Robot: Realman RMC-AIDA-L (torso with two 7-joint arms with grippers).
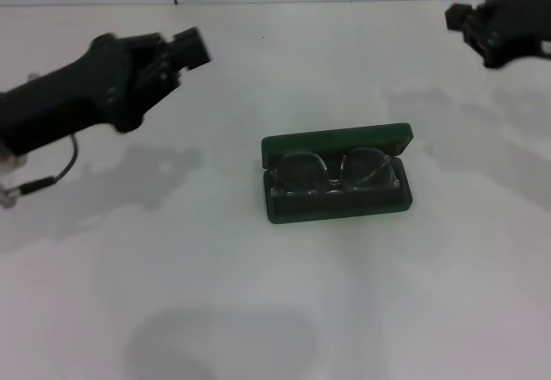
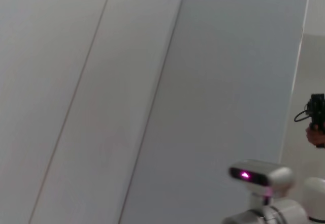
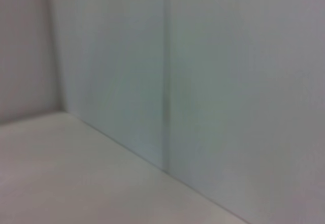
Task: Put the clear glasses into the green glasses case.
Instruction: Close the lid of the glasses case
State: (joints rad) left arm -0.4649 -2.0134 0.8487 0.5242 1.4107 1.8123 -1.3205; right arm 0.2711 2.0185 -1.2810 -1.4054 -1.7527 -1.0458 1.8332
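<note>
The green glasses case (image 1: 336,208) lies open in the middle of the white table, its lid tipped back toward the far side. The clear glasses (image 1: 334,171) rest inside it, lenses side by side. My left gripper (image 1: 191,48) hangs above the table to the left of the case, well apart from it. My right gripper (image 1: 467,20) is raised at the far right, away from the case. Neither wrist view shows the case or the glasses.
The white table (image 1: 275,311) ends at a white wall along the back. The left wrist view looks at wall panels and a white device (image 2: 260,176) with a pink light. The right wrist view shows a wall corner.
</note>
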